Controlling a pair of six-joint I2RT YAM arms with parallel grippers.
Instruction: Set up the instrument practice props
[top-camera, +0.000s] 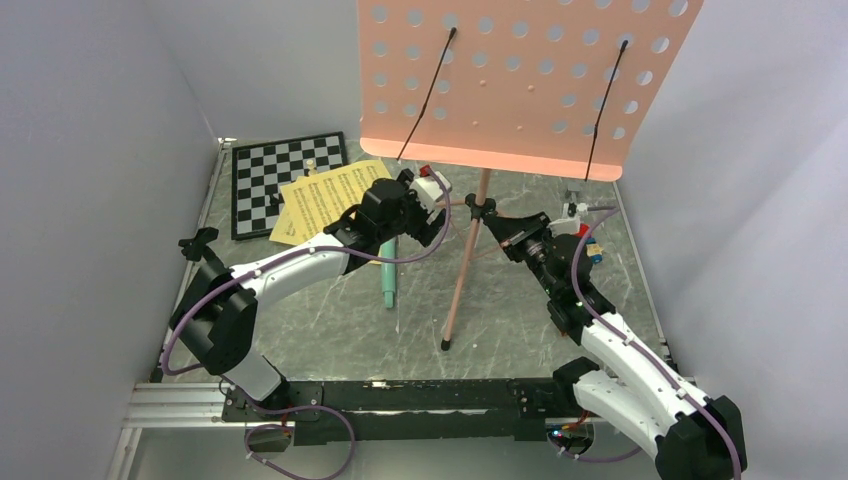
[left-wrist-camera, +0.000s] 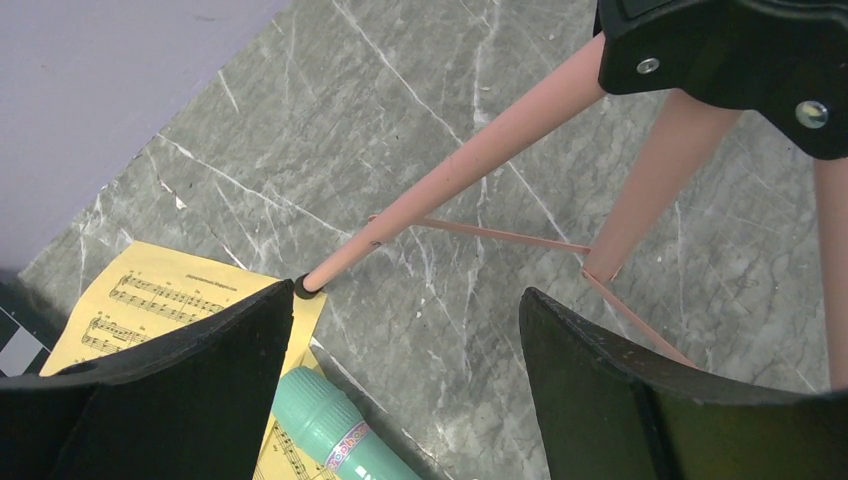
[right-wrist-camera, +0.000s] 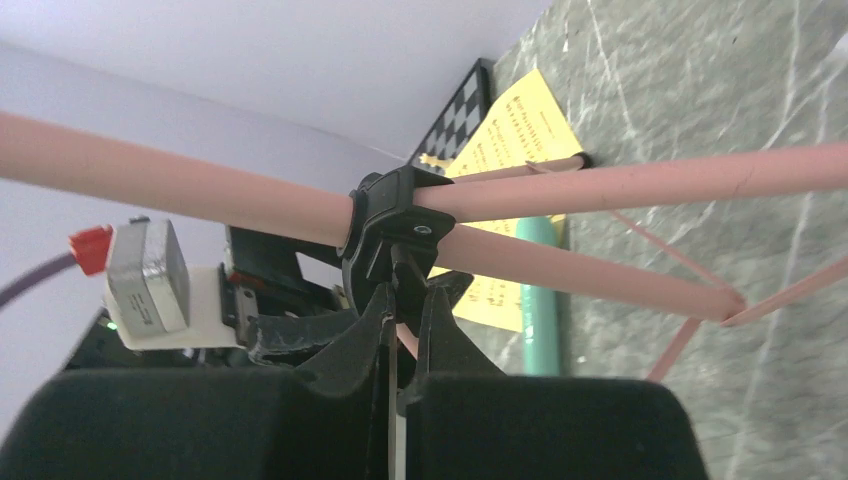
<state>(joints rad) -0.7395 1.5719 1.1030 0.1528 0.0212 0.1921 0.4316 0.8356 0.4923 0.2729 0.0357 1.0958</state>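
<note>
We see the pink music stand (top-camera: 520, 80) upright in the middle of the grey marbled tabletop (top-camera: 330, 320). Its perforated desk fills the 12 o'clock part of the top view. One thin leg runs down toward 6 o'clock and ends on a black foot.

The right gripper (right-wrist-camera: 407, 295) reaches in from 4 o'clock. Its jaws are pressed together on the small black stub under the black collar (right-wrist-camera: 392, 215), where the stand's legs join the pole.

The left gripper (left-wrist-camera: 408, 300) hangs at 9 o'clock of that collar with its jaws wide apart and nothing between them. In the left wrist view, another leg's black foot rests on the corner of the yellow sheet-music pages (top-camera: 325, 200).

Those pages lie flat at 10 o'clock of the pole. The mint-green tube (top-camera: 387, 280) lies on the tabletop at 8 o'clock, its far end over the pages.

The chessboard (top-camera: 280, 175) sits at 11 o'clock, its near edge under the pages.
</note>
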